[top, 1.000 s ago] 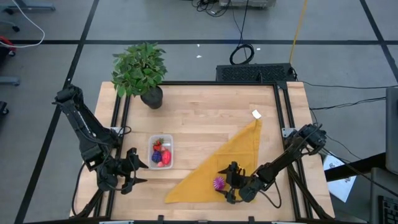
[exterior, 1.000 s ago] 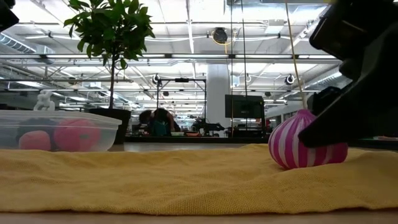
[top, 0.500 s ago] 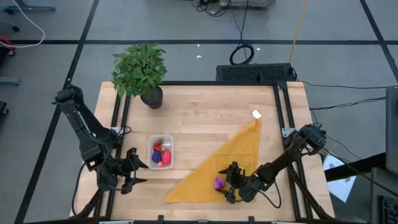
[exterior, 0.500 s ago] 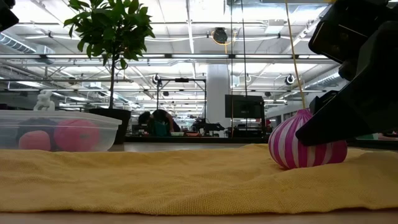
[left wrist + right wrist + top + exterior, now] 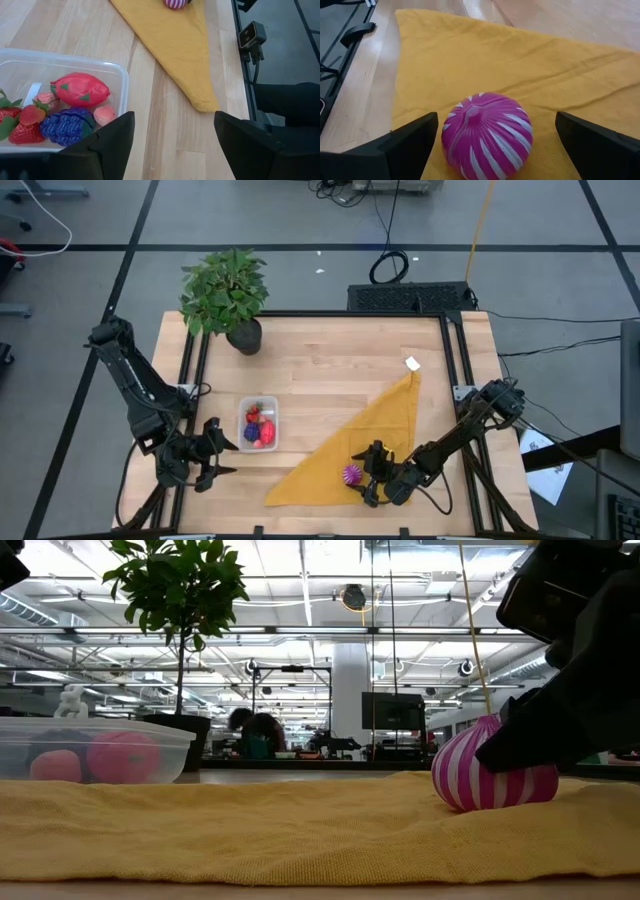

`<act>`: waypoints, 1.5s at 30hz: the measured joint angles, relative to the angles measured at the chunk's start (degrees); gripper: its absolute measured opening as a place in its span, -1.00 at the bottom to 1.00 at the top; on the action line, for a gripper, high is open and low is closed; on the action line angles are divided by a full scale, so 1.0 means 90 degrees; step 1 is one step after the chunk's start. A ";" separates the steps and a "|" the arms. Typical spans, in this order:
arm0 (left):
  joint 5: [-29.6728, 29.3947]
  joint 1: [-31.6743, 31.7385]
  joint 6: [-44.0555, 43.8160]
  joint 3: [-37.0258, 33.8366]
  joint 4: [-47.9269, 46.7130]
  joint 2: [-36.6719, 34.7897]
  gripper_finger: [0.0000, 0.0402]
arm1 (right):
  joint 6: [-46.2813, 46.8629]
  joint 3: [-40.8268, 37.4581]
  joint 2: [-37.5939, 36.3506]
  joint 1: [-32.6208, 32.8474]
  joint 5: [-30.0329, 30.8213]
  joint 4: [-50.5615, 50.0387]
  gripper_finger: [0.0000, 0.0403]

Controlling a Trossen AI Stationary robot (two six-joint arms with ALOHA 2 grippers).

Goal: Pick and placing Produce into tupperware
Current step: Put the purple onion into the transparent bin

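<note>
Most of the produce is already found inside the tupperware (image 5: 65,65), the clear box set on the bare wood of the table (image 5: 330,370) toward the left side. In the left wrist view a red pointed fruit (image 5: 80,89), a strawberry (image 5: 22,120), a purple bunch of grapes (image 5: 67,125) and a small pink piece (image 5: 104,115) are counted in it. One piece is left outside: the magenta striped ball (image 5: 487,135), which rests on the mustard-yellow cloth (image 5: 350,445) near the front edge, well apart from the box.

The right pincer (image 5: 368,476) is lowered to the cloth with its fingers spread wide on either side of the ball; the ball is bracketed but not yet gripped, and a clear gap is seen only on the right side in the right wrist view. The left pincer (image 5: 212,452) is parked just beside the tupperware, its fingers held apart and nothing carried.

The task is judged nearly complete. What remains is for the ball to be closed on, lifted, carried across to the box and released there. The potted plant (image 5: 228,292) at the far corner is left out of it.
</note>
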 joint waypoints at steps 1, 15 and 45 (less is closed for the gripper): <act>0.0000 -0.0002 -0.0005 0.0000 0.0000 0.0000 0.39 | -0.0024 0.0000 0.0000 0.0000 -0.0019 0.0000 0.95; 0.0000 -0.0002 -0.0046 0.0000 0.0000 0.0000 0.39 | -0.0058 0.0000 0.0000 0.0000 -0.0324 -0.0002 0.95; 0.0000 0.0000 -0.0027 0.0000 -0.0002 0.0000 0.39 | 0.0127 -0.0002 -0.0007 -0.0085 -0.0329 -0.0056 0.36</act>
